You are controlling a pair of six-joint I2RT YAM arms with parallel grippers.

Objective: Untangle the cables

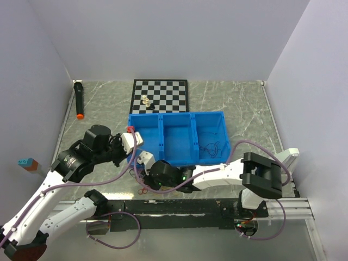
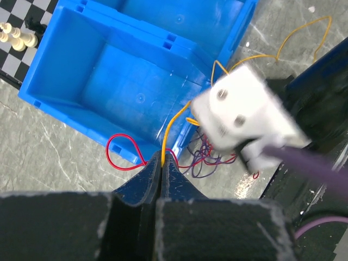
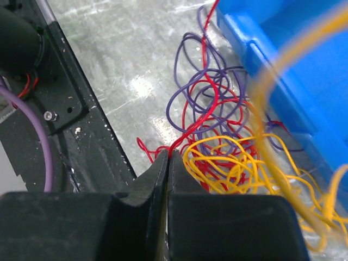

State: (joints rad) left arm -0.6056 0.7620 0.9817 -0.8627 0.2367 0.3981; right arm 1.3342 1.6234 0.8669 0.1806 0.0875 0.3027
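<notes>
- Blue three-part bin (image 1: 176, 136) crowds the cables (image 3: 217, 141), which lie heaped on the desk (image 3: 119, 65) off its 7 o'clock corner. A chessboard (image 1: 160, 95) sits at the bin's 12 o'clock.
- A blurred white block (image 2: 244, 117) covers part of the heap in the left wrist view; from above the strands barely show.
- Left tool (image 2: 162, 162), jaws closed, pinches a yellow strand; right tool (image 3: 167, 159), likewise closed, pinches a red one.
- Both arms bend inward toward the heap.

Yellow cable (image 2: 167, 133) between closed fingers (image 2: 142, 185)
</notes>
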